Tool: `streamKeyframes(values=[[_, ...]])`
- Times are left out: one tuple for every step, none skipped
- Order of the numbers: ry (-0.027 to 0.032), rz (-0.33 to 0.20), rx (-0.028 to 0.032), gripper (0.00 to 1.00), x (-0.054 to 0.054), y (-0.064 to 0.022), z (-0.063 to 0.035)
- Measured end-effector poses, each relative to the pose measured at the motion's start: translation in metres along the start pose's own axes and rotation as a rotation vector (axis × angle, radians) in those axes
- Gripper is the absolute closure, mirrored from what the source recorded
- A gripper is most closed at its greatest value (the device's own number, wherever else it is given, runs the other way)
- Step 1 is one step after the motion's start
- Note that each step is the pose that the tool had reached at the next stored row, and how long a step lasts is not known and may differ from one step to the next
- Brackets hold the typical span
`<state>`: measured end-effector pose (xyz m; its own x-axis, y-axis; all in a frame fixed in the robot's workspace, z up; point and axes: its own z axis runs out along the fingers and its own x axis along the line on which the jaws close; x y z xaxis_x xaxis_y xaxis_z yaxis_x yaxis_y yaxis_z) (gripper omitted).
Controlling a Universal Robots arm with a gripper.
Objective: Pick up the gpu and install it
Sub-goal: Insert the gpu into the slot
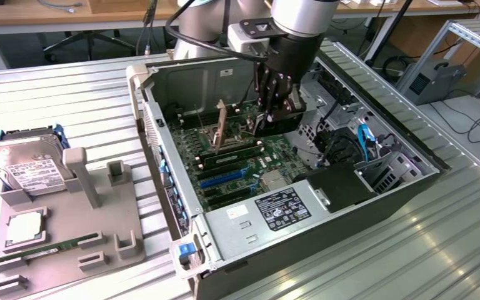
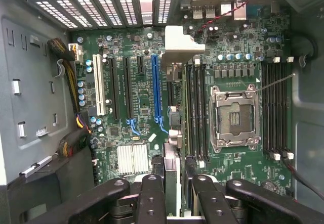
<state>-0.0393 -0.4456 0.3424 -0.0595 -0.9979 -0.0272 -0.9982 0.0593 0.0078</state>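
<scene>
1. The jaws were clamped on the gpu, upper middle of the exterior view, over the motherboard.
2. White label at lower centre, print too tiny to read.

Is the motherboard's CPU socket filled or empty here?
Empty: the silver-framed square CPU socket on the green motherboard shows its bare contact field, with no chip seated.

Black gpu upright above motherboard

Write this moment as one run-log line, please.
end effector: gripping gpu | place: inside computer case, over motherboard | gpu: edge-on, near blue slot
</scene>
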Motion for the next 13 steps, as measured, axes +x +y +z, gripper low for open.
streamKeyframes(values=[[0.0000,0.000,0.0000,0.74,0.0001,0.0000,0.0002],[-0.0001,0.000,0.0000,0.74,0.0001,0.0000,0.0003],[0.0000,0.000,0.0000,0.74,0.0002,0.0000,0.0005],[0.0000,0.000,0.0000,0.74,0.0003,0.0000,0.0007],[0.0000,0.000,0.0000,0.74,0.0004,0.0000,0.0009],[0.0000,0.000,0.0000,0.74,0.0006,-0.0001,0.0015],[0.0000,0.000,0.0000,0.74,0.0010,-0.0001,0.0023],[0.0000,0.000,0.0000,0.74,0.0010,-0.0001,0.0025],[0.0000,0.000,0.0000,0.74,0.0011,-0.0001,0.0026],[0.0000,0.000,0.0000,0.74,0.0012,-0.0001,0.0028],[0.0000,0.000,0.0000,0.74,0.0013,-0.0001,0.0030],[0.0000,0.000,0.0000,0.74,0.0015,-0.0001,0.0035],[-0.0001,0.000,0.0000,0.74,0.0017,-0.0001,0.0039]])
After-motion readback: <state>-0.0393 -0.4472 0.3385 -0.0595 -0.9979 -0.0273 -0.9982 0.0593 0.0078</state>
